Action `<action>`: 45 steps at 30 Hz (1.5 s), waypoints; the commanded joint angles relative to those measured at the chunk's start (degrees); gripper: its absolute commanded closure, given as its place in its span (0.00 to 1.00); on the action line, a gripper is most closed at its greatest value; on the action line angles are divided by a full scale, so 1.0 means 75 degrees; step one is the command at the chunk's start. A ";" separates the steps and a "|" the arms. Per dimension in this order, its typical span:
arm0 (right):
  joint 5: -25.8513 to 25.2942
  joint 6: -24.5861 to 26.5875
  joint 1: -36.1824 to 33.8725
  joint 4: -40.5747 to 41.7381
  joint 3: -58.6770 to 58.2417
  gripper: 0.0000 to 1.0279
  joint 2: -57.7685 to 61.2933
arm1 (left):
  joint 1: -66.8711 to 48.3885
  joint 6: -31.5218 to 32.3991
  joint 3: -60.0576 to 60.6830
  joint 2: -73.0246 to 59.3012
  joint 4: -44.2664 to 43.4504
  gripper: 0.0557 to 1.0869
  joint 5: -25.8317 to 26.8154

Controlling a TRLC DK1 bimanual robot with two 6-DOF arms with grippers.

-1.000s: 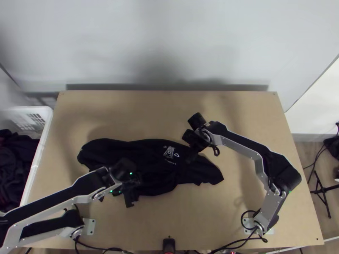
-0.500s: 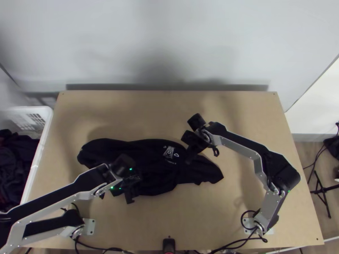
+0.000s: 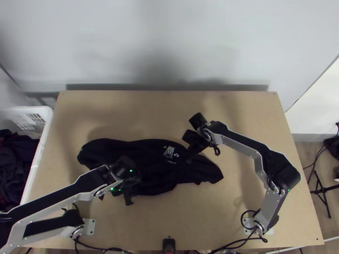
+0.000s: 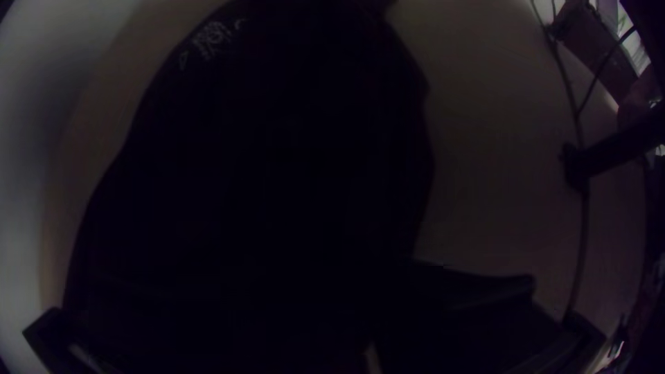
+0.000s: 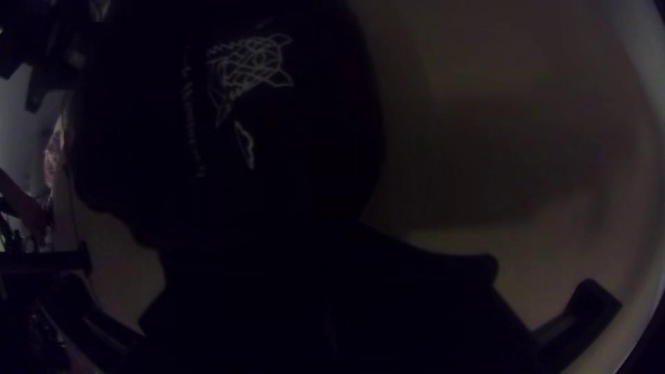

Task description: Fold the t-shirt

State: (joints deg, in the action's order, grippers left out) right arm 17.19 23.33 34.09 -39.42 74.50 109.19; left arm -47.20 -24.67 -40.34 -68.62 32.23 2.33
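Note:
The black t-shirt (image 3: 154, 184) lies bunched in a long strip across the table, its white print (image 3: 169, 152) facing up. My left gripper (image 3: 130, 186) is over the shirt's near edge, left of the print; its fingers stand apart at the left wrist view's bottom edge (image 4: 320, 332), over dark cloth (image 4: 277, 138). My right gripper (image 3: 192, 155) is at the shirt's right part, beside the print. In the right wrist view its fingers (image 5: 331, 298) stand apart near the bottom edge; whether cloth is between them is too dark to see.
A white basket (image 3: 36, 167) with dark clothes stands at the table's left edge. Bare wood (image 3: 169, 112) lies behind the shirt, and more in front of it. A small black device (image 3: 168, 245) and cables are at the near edge.
The left gripper has shifted slightly toward the table's back, then a little forward again. The right gripper has hardly moved, and the shirt lies as before.

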 commanded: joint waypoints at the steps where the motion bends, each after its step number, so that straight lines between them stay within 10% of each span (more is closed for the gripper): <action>1: 0.0005 0.0030 -0.0092 0.0006 0.0051 0.97 0.0008 | -0.0070 0.0101 0.0023 0.0020 -0.0008 0.90 0.0076; 25: 0.0005 -0.0076 -0.1767 -0.0439 0.0016 0.97 -0.1175 | 0.2649 -0.1071 -0.1020 0.2751 0.2441 0.96 0.0088; 45: 0.0286 -0.1025 -0.3584 -0.0732 0.0391 0.97 -0.3777 | 1.0453 -0.1692 -0.2239 0.3290 0.1902 0.96 0.2830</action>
State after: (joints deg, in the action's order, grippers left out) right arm 18.57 18.33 11.70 -44.71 75.94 84.47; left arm 13.74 -36.97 -56.01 -44.16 49.34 17.78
